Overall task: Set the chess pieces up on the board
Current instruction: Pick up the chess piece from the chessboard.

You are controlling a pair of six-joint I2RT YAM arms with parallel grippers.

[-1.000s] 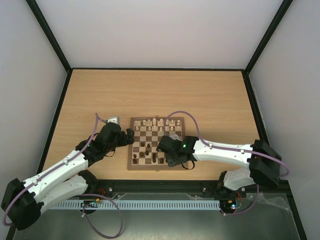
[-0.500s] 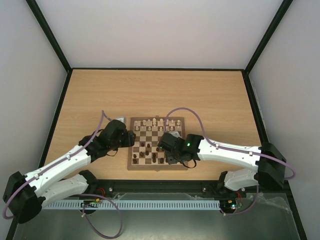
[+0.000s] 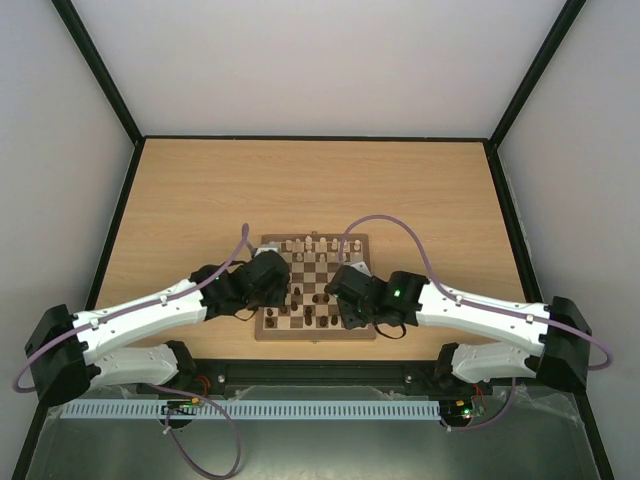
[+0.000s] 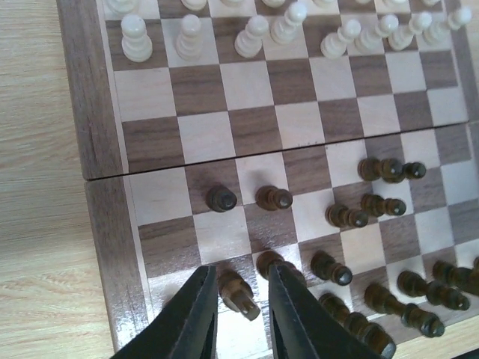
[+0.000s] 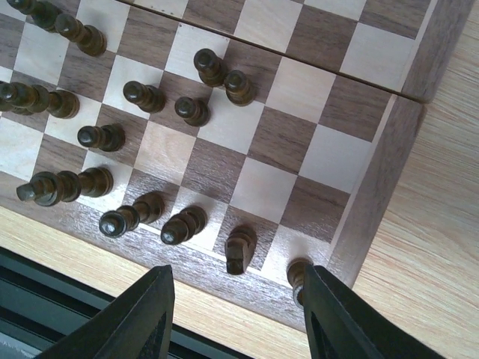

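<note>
The board (image 3: 310,335) lies flat on the surface (image 3: 300,180), close to the middle of its near edge, and no lettering on it can be made out. It sits square to the surface: its ranks and the seam across its middle run parallel to the near edge. The pale pieces (image 4: 136,37) stand upright in rows along the board's far side. The dark pieces (image 5: 142,96) are scattered unevenly over the near half, some crowded two to a square. The left gripper (image 4: 241,284) is over the board's near-left corner with its jaws drawn narrow around a single dark knight-like piece. One finger is against the piece and a sliver of board shows at the other, so I cannot tell whether it is truly clamped. The right gripper (image 5: 238,280) hangs over the near-right corner with its jaws wide and nothing between them. A dark corner piece (image 5: 298,275) stands just beside one finger, and a dark knight-like piece (image 5: 238,250) stands ahead of the gap.
</note>
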